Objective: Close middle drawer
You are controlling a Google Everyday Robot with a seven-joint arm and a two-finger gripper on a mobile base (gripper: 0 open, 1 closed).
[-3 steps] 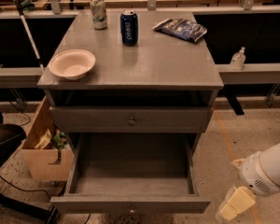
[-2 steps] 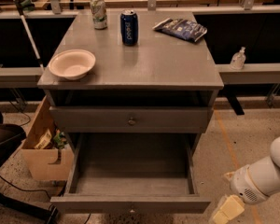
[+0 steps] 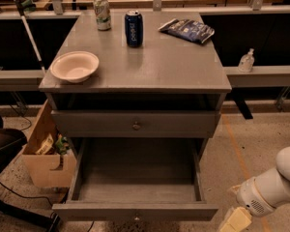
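White rounded arm (image 3: 276,181), cream claw (image 3: 235,221) bottom-right

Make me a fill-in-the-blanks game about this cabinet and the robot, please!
1. The middle drawer is ____, not shut.
2. The blue can stands between the pale can and the snack ____.
3. The end effector is in the picture's bottom ____ corner.

Missing words: open; bag; right.

A grey cabinet (image 3: 164,69) stands on speckled floor (image 3: 253,151), a cardboard box (image 3: 42,170) beside it, a grey ledge (image 3: 268,74) behind.
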